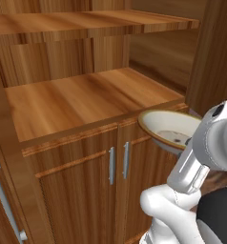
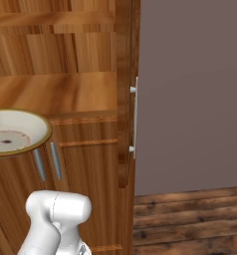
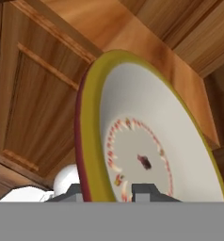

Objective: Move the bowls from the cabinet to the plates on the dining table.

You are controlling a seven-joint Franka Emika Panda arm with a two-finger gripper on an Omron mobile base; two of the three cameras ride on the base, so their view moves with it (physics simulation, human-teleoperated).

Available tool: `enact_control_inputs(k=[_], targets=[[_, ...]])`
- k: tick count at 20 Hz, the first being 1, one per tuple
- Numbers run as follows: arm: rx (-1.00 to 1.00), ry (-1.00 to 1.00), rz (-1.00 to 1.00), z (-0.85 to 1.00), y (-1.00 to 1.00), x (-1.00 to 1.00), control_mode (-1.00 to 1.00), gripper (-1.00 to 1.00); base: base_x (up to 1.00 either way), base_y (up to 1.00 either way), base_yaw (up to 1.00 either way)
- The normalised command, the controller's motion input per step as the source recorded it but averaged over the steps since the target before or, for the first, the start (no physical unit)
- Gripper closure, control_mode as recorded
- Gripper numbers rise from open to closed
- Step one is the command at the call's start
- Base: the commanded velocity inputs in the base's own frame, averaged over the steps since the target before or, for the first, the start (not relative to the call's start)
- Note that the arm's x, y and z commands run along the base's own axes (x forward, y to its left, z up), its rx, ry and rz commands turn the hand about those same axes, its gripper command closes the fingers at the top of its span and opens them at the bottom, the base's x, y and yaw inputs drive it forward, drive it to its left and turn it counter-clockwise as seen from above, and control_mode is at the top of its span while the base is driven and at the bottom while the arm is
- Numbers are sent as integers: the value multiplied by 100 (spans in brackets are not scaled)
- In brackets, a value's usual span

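A shallow beige bowl (image 1: 169, 127) with a brown rim hangs in the air just off the front edge of the cabinet's (image 1: 87, 100) lower wooden shelf, above the shut lower doors. It also sits at the left edge of the right base view, bowl (image 2: 11, 130). In the hand view my gripper (image 3: 107, 192) is shut on the bowl's (image 3: 147, 141) rim, one dark fingertip (image 3: 74, 190) outside and the other inside. The bowl's inside is pale with a ring of small marks. Both cabinet (image 2: 65, 92) shelves that show are bare.
Two grey bar handles (image 1: 118, 162) run down the shut lower doors under the bowl. An open cabinet door (image 2: 123, 99) with a grey handle (image 2: 135, 117) stands edge-on to the right, before a plain grey wall (image 2: 190, 89) and wooden floor (image 2: 190, 219). Another door handle (image 1: 5, 200) shows at the lower left.
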Motion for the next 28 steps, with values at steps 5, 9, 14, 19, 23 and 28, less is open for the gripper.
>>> enact_control_inputs(k=[5, 9, 14, 19, 23, 28], targets=[[0, 0, 0, 0, 0, 0, -100, 100, 0, 0, 0], [0, 0, 0, 0, 0, 0, -100, 100, 0, 0, 0], [0, 1, 0, 0, 3, 0, 100, 100, 0, 0, 0], [0, 0, 0, 0, 0, 0, 100, 100, -41, 0, 0], [0, 0, 0, 0, 0, 0, 100, 100, -90, 0, 0], [0, 0, 0, 0, 0, 0, 100, 100, -83, 0, 0]])
